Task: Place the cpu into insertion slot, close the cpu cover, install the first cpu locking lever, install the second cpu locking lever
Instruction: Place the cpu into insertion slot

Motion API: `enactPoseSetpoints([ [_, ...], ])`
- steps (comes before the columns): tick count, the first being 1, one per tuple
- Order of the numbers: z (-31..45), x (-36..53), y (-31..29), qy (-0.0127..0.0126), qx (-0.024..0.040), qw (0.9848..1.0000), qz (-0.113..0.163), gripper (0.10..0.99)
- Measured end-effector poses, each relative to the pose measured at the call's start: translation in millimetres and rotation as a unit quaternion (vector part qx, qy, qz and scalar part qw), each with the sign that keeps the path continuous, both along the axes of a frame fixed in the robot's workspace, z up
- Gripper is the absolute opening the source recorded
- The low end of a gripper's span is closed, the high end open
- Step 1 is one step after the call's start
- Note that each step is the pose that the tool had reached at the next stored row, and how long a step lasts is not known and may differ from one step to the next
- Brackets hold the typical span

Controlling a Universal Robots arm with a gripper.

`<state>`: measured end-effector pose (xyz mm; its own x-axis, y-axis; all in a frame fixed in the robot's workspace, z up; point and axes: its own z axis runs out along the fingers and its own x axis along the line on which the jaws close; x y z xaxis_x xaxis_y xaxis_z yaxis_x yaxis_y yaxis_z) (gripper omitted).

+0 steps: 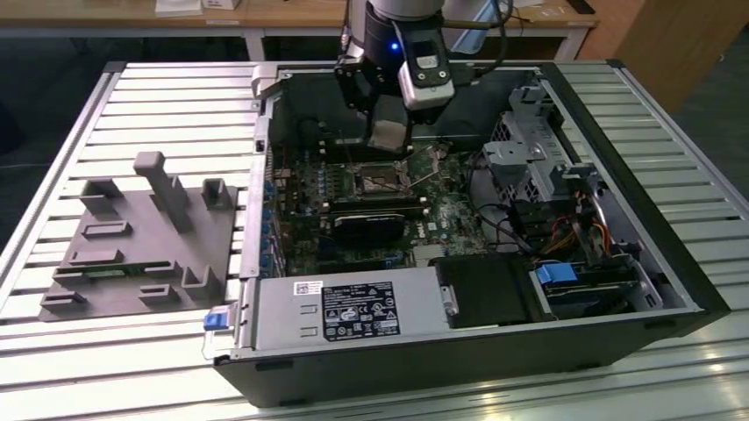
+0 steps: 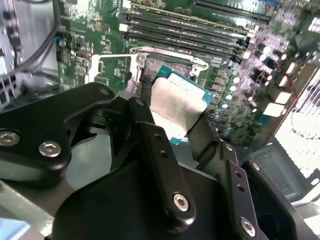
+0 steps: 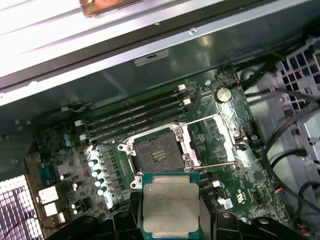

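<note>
Slatted table (image 1: pixel 164 96) under open case (image 1: pixel 468 364) with white label (image 1: pixel 357 311) in exterior view. In first wrist view, up close: cpu (image 3: pixel 170 205) clamped between gripper (image 3: pixel 171 220) fingers near bare slot (image 3: pixel 157 159); cover (image 3: pixel 227 135) maybe swung open.

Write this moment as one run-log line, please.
tool: shut on cpu | cpu: not yet in insertion slot | insertion slot: empty | cpu cover: open

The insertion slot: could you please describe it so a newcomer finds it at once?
Look inside the open computer case, on the green board. The insertion slot is the dark square with a silvery rim, unlike the long narrow memory slots.
</note>
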<state>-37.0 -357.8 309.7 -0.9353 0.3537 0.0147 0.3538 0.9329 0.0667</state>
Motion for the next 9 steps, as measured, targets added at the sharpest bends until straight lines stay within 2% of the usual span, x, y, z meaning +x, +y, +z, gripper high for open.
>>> enactPoseSetpoints([
  [5, -2.4, 0.0, 0.0, 0.0000, -0.0001, 0.9990, -0.045, 0.537],
  [9, -4.4, 0.0, 0.0, 0.0000, -0.0001, 0.9967, -0.082, 0.537],
])
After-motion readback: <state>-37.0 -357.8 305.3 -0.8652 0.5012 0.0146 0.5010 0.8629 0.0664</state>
